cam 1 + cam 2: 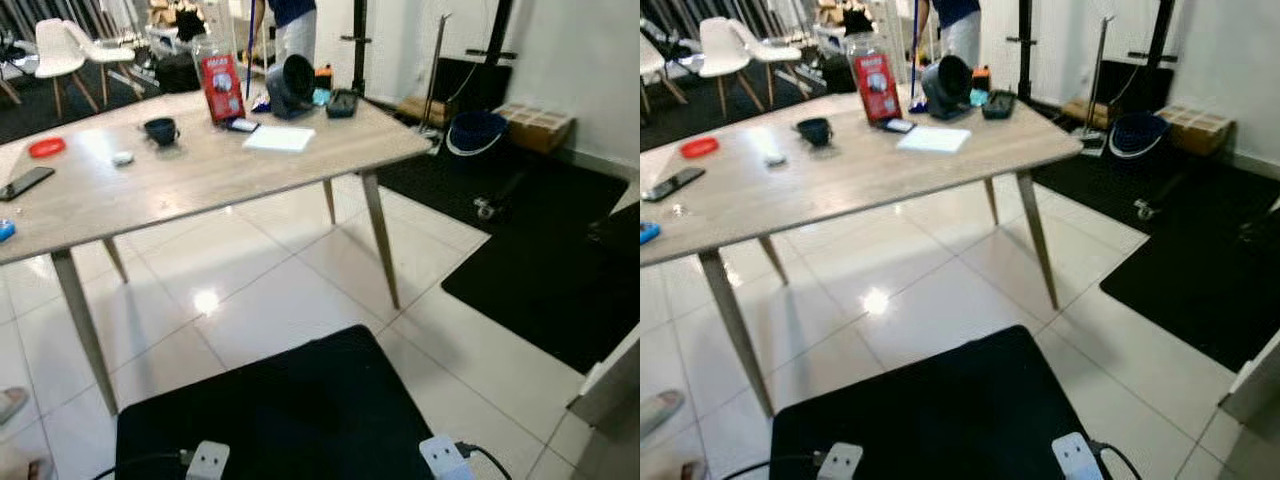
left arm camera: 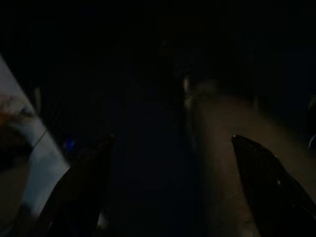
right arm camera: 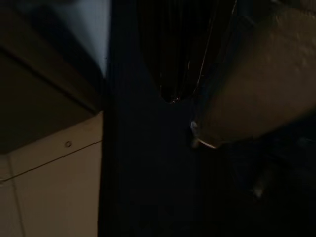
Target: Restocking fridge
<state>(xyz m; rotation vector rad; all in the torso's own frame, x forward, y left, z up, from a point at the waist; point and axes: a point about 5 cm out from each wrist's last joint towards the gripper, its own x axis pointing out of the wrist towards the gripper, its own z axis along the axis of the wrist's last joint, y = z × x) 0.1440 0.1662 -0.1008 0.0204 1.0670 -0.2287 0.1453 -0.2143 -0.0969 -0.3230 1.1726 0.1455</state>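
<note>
Head views: we look down on a wooden table (image 1: 200,180) with a tall jar (image 1: 220,85) bearing a red label, a dark cup (image 1: 160,130), a white sheet (image 1: 279,138), a red lid (image 1: 46,147) and a phone (image 1: 25,183); our own black base shows just below us, and a person (image 1: 290,25) stands past the table's far edge.
Fridge: we see none, so we judge the restocking is in its walking or fetching stage.
Left wrist view: very dark; the left gripper (image 2: 173,187) hangs idle, its two black fingers (image 2: 261,173) wide apart with nothing between them, a pale floor patch off to one finger's outer side.
Right wrist view: also dark; we see tile floor and a dim pale shape ahead, but for the right gripper we cannot tell how far it is opened or whether it holds anything.
Task item: we judge the jar the likeliest stock; it stands well apart from both grippers, far ahead on the table.
Risks: we could snag the cables and plugs (image 1: 440,455) at our base's near edge, or clip a table leg (image 1: 85,330) while turning.
Writing: the jar's red label carries print too small for us to read.
</note>
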